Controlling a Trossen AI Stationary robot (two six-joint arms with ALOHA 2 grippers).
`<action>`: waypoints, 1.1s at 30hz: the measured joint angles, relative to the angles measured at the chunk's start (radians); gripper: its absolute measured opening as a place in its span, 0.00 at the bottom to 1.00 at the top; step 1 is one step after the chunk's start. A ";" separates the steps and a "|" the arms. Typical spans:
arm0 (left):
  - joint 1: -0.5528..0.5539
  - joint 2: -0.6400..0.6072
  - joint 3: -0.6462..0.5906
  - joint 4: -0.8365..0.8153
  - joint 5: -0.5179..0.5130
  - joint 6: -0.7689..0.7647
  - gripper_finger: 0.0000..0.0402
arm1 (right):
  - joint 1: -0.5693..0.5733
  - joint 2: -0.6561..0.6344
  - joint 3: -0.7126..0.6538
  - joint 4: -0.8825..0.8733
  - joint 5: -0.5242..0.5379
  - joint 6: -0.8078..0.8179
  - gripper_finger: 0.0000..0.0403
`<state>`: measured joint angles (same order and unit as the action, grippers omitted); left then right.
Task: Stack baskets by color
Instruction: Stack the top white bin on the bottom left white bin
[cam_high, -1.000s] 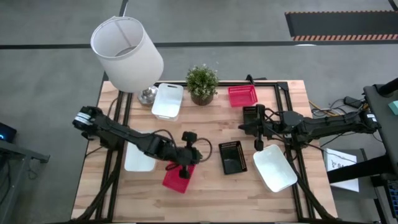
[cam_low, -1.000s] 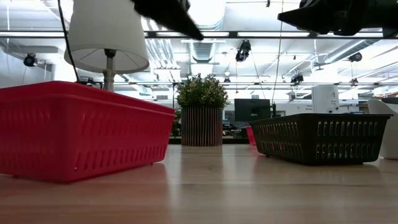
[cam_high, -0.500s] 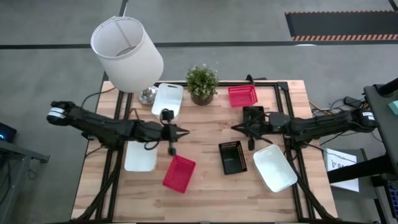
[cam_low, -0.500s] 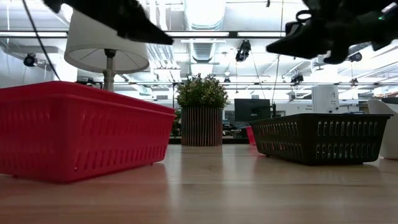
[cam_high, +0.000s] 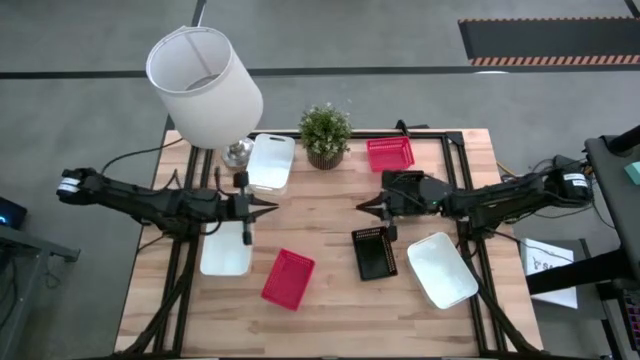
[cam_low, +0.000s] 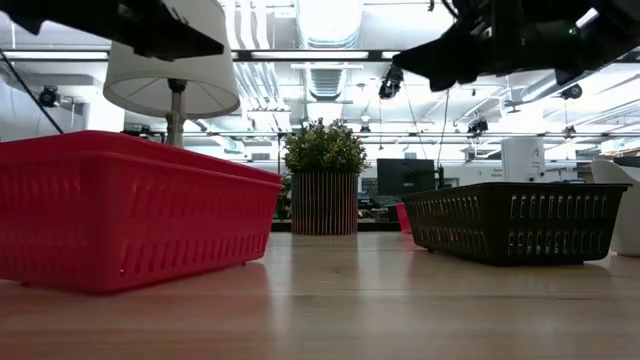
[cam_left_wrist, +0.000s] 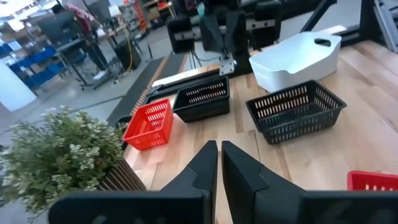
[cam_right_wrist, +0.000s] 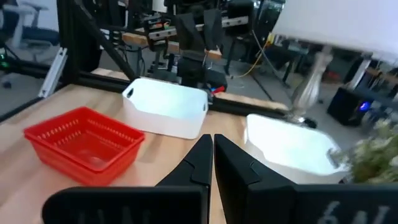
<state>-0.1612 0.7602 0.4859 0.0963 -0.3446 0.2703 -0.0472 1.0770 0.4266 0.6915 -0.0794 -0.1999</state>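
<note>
My left gripper (cam_high: 274, 210) hovers shut over the table's left middle, pointing level toward the right edge. My right gripper (cam_high: 361, 205) faces it, shut, over the middle right. Neither holds anything. A red basket (cam_high: 288, 278) and a black basket (cam_high: 374, 252) rest flat on their bottoms near the front. A second red basket (cam_high: 390, 153) sits at the far right. Another black basket (cam_left_wrist: 202, 99) lies under my right arm. White baskets lie at the far middle (cam_high: 270, 160), front left (cam_high: 225, 252) and front right (cam_high: 441, 268).
A big white lampshade (cam_high: 204, 85) on its stand rises over the far left corner. A small potted plant (cam_high: 325, 135) stands at the far middle. Bare wood lies between the two grippers in the table's middle. Black frame rails run along both table sides.
My left gripper has drawn back from above the front red basket toward the table's left and far side, tipping up from slanting down to about level. My right gripper has moved toward the table's left and rolled. The red basket has stayed in place.
</note>
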 joint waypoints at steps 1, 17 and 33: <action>0.000 -0.019 -0.011 0.000 0.000 0.002 0.02 | 0.002 0.016 0.006 0.002 0.004 0.017 0.02; 0.000 -0.120 -0.115 0.005 0.000 -0.001 0.02 | 0.008 0.123 0.205 -0.421 0.157 0.281 0.02; 0.000 -0.103 -0.120 0.198 -0.003 -0.062 0.02 | -0.252 0.115 0.432 -1.170 0.211 0.111 0.03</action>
<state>-0.1616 0.6570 0.3660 0.2940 -0.3473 0.2083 -0.2997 1.1923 0.8585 -0.4782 0.1313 -0.0885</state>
